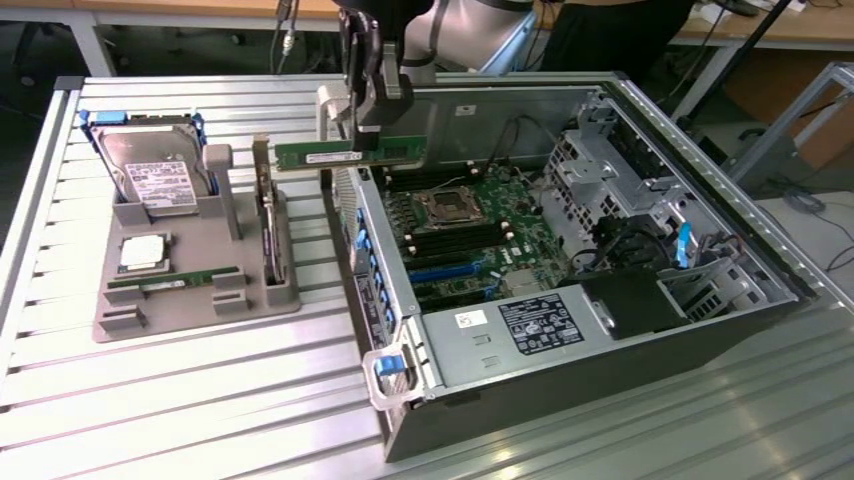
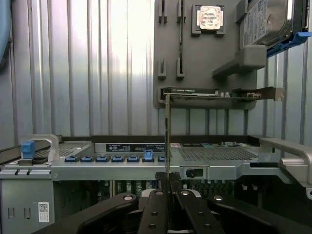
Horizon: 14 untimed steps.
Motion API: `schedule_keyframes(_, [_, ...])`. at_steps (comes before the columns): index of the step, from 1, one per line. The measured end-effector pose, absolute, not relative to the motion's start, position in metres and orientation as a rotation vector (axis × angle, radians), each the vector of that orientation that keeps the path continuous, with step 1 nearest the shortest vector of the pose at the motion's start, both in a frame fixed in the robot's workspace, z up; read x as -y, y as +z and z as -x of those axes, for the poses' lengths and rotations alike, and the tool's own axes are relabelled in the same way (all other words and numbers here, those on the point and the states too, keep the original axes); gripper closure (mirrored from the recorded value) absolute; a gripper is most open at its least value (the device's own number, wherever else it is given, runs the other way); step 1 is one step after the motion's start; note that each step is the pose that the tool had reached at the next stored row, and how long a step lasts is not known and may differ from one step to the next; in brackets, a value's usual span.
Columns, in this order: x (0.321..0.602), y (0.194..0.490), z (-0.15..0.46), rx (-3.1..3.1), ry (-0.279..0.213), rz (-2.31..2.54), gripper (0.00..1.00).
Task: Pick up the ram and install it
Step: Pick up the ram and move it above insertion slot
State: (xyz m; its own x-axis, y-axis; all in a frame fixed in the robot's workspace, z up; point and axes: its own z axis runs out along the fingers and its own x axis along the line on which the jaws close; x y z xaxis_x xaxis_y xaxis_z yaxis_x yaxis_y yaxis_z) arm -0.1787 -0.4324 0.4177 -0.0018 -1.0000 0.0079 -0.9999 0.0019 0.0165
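Note:
My gripper (image 1: 375, 128) is shut on the ram (image 1: 314, 154), a long green stick with a white label. It holds the stick level and on edge in the air, above the left wall of the open computer case (image 1: 694, 330) and beside the motherboard (image 1: 461, 225). In the wrist view the ram (image 2: 167, 131) appears edge-on as a thin line rising from between the black fingers of the gripper (image 2: 167, 181), with the case's blue-clipped rim (image 2: 146, 158) below it.
A grey fixture (image 1: 200, 300) at the exterior view's left carries a hard drive (image 1: 158, 175), a silver processor chip (image 1: 144, 250) and an upright card (image 1: 274, 235). The case has drive cages and cables inside. A person stands behind the table.

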Motion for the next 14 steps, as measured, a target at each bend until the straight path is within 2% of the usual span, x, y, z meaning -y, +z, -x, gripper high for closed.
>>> schedule_keyframes(14, [0.432,0.418,0.162,2.211,-0.009,-2.207,0.88])
